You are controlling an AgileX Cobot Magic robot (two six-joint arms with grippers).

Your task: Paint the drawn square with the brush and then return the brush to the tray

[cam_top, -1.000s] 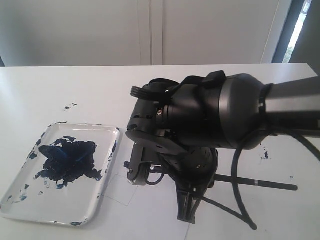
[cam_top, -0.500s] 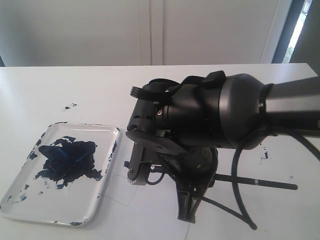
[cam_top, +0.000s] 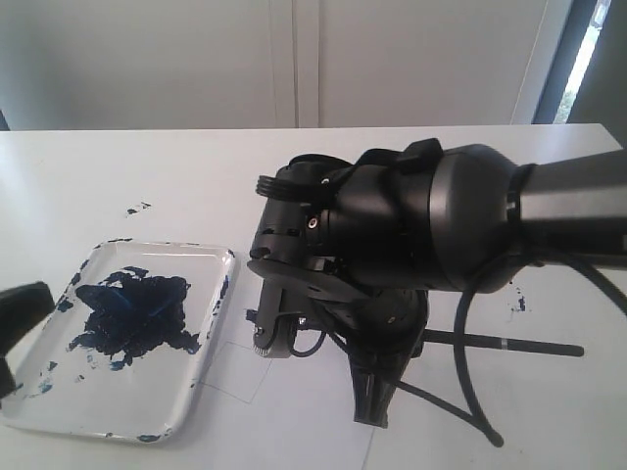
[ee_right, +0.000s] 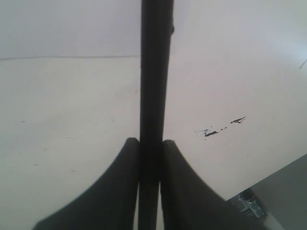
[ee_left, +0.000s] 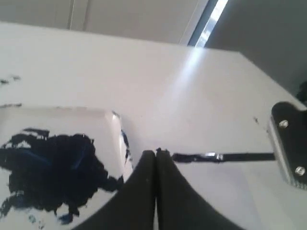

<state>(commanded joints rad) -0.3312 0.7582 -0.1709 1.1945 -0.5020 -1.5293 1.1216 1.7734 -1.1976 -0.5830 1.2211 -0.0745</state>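
Right gripper (ee_right: 149, 143) is clamped on the brush (ee_left: 220, 156), low over the table just right of the tray (cam_top: 214, 305). Left gripper (ee_left: 156, 154) is pinched together, empty, by the tray. Square (cam_top: 230, 374) looks unpainted where visible, so probably the painting step: next, tip down inside its lines, short strokes.

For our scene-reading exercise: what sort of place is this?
Likely an indoor robot painting test bench: plain white table, shallow white rectangular tray blotched with dark blue paint, long thin black paintbrush.
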